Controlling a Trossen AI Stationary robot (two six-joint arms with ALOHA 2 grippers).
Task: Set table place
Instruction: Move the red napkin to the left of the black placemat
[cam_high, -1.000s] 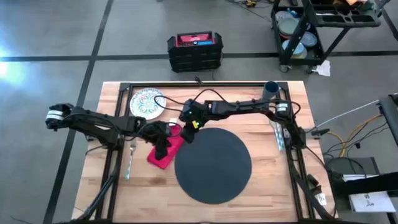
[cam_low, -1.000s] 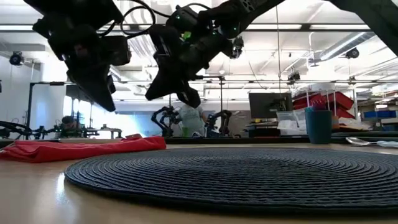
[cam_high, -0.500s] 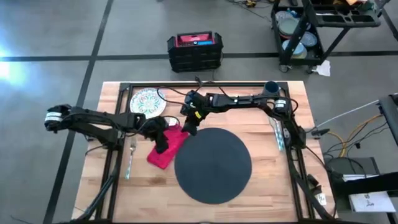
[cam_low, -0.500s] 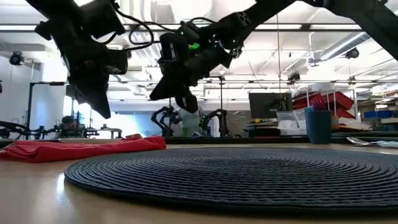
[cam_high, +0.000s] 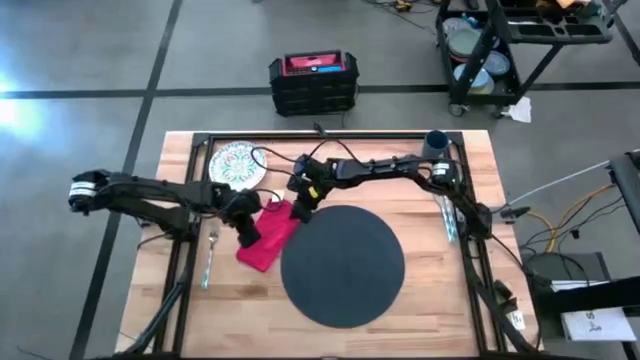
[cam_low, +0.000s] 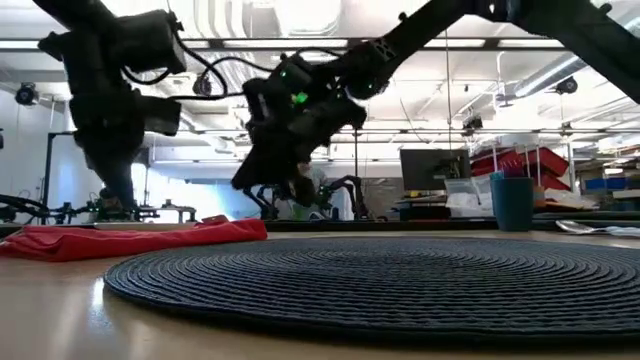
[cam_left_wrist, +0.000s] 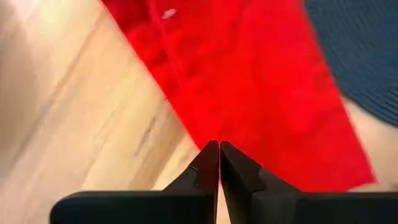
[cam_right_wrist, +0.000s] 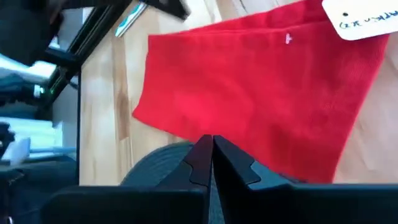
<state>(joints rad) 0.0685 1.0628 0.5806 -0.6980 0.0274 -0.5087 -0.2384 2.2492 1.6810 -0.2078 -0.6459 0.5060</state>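
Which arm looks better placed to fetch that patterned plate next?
Probably the left. Its gripper is at the napkin's edge, on the plate's side; the right gripper hovers between napkin and mat.

white tag (cam_right_wrist: 364, 18) on the red napkin (cam_right_wrist: 249, 106), handwritten marks too blurred to read; no other legible text

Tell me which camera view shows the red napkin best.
The right wrist view: the red napkin fills it, with its white tag visible. The left wrist view shows part of it, the high view shows it small beside the mat, the low view only edge-on.
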